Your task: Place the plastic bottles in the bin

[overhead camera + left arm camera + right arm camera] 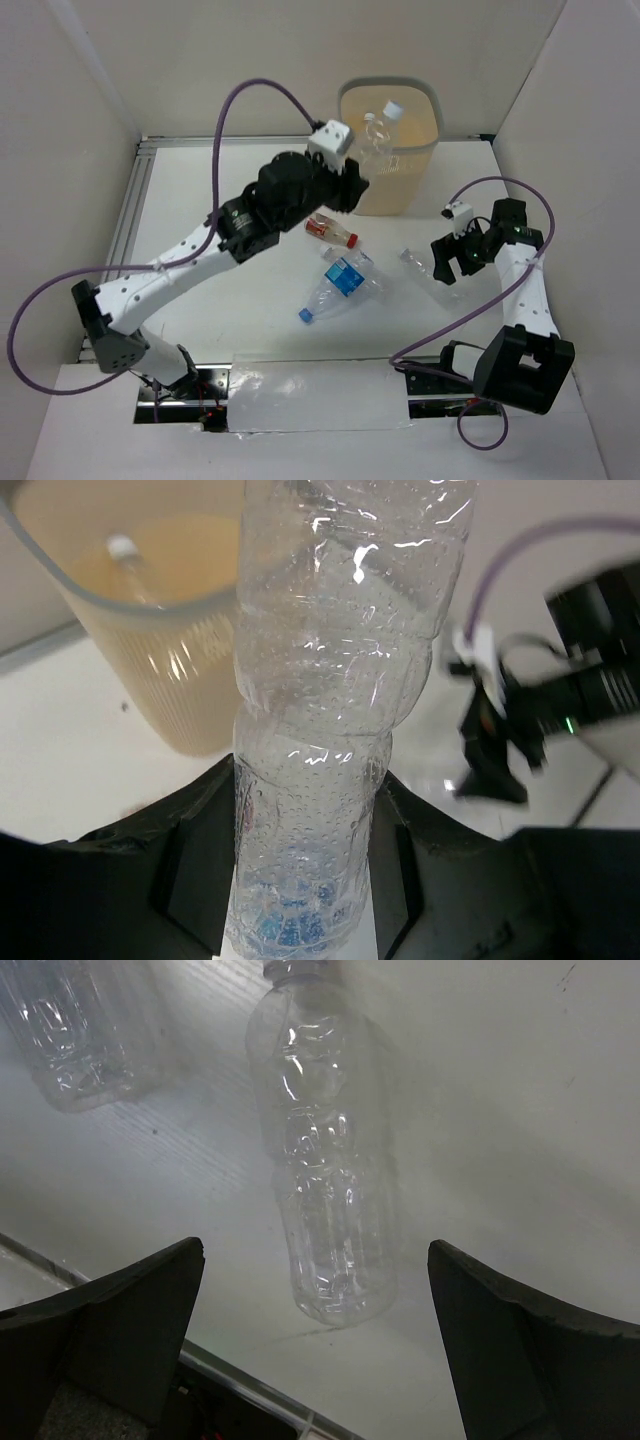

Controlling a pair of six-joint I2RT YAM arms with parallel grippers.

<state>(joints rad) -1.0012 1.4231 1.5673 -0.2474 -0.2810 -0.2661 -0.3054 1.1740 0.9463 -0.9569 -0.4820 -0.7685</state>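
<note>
Four plastic bottles on table, mid-frame; left tool grips fifth bottle by bin rim; right tool wide.

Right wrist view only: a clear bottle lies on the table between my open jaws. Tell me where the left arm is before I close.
Observer: The left gripper is shut on a clear bottle, raised at the bin with its capped end pointing up.
Operator: List what else lies on the table.
Observer: Between the arms lie a small red-labelled bottle, a blue-labelled bottle and, against it, a clear bottle.
Operator: Check inside the bin.
Observer: A white cap shows inside it; I cannot tell how many bottles are in there.
</note>
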